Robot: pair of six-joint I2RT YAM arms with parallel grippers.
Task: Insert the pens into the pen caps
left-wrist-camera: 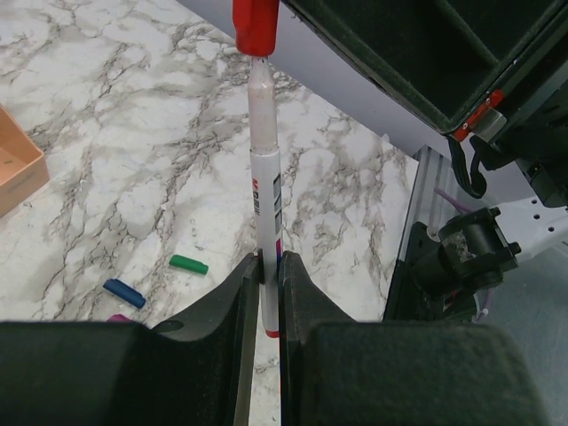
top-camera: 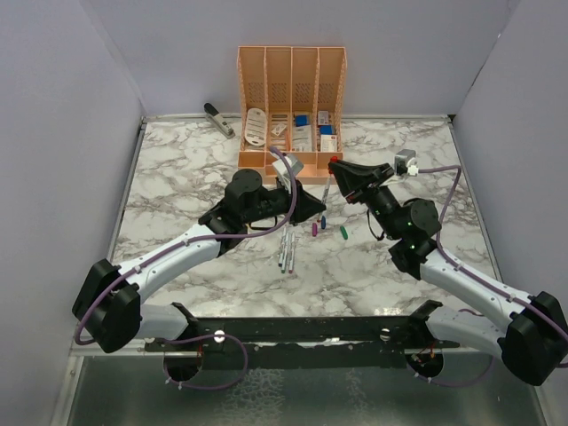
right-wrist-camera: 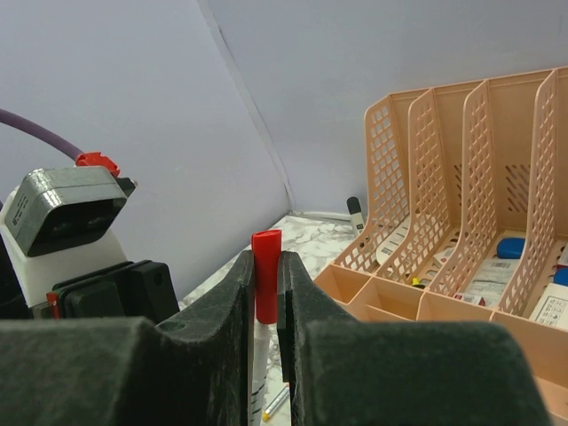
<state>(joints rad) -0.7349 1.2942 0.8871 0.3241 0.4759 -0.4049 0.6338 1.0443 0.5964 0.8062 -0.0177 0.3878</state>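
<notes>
A whitish pen [left-wrist-camera: 264,195] stands between the fingers of my left gripper [left-wrist-camera: 268,266], which is shut on its lower barrel. Its upper end sits inside the red pen cap [left-wrist-camera: 256,27]. My right gripper [right-wrist-camera: 265,262] is shut on that red cap [right-wrist-camera: 264,284], with the pen barrel [right-wrist-camera: 260,355] showing below it. From above, the left gripper [top-camera: 318,209] and right gripper [top-camera: 337,166] meet in front of the organiser. Loose pens [top-camera: 286,251] lie together on the marble. Green [left-wrist-camera: 188,264], blue [left-wrist-camera: 123,293] and purple [top-camera: 314,229] caps lie nearby.
The orange organiser [top-camera: 291,71] with stationery stands at the back centre, close behind the grippers. A grey marker [top-camera: 217,119] lies to its left. Grey walls close in the table [top-camera: 177,177] on three sides. The left arm's camera housing [right-wrist-camera: 67,209] is beside the right gripper.
</notes>
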